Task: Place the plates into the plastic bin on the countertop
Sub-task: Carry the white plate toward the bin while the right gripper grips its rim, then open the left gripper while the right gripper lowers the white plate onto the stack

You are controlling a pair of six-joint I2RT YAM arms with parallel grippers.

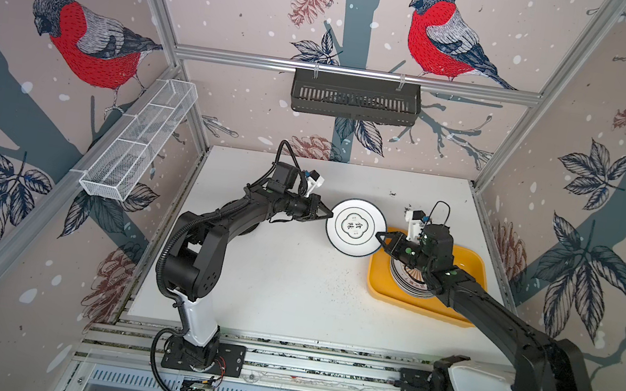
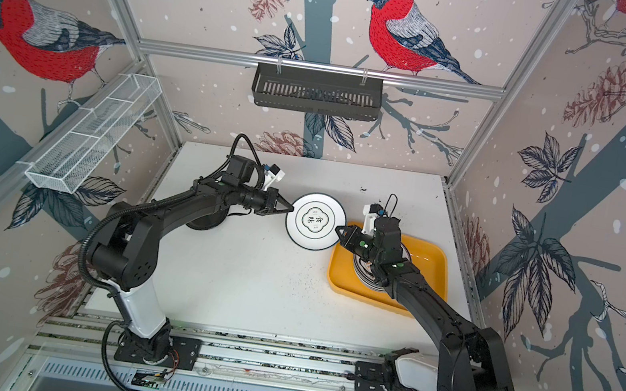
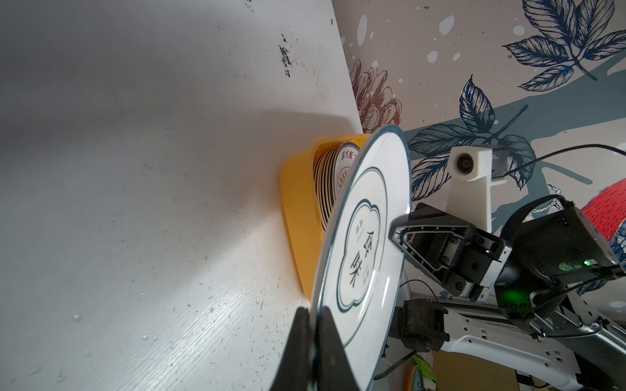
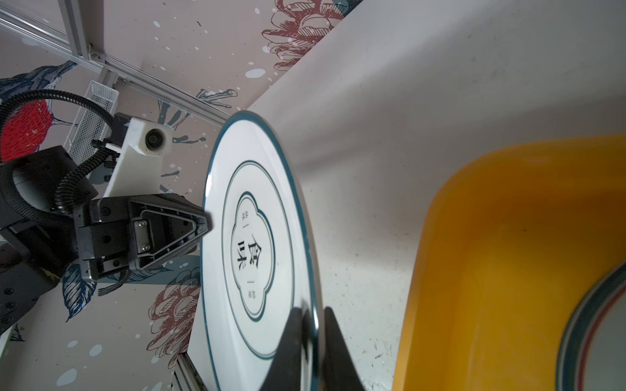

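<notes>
A: Where is the white plate (image 1: 356, 228) hanging?
B: Near the middle of a top view, up over the countertop (image 1: 281, 284), just beside the left edge of the yellow bin (image 1: 469, 266). Other plates (image 1: 410, 279) are sitting stacked in the bin.
A: Who is holding it?
B: Both. The left gripper (image 1: 329, 214) is pinching its left rim, jaws almost together. The right gripper (image 1: 379, 237) is pinching the right rim the same way.
A: Tricky?
B: I am guessing it is stiff, shiny, slippery and easy to break. Grabbing the thin rim is looking best.
</notes>
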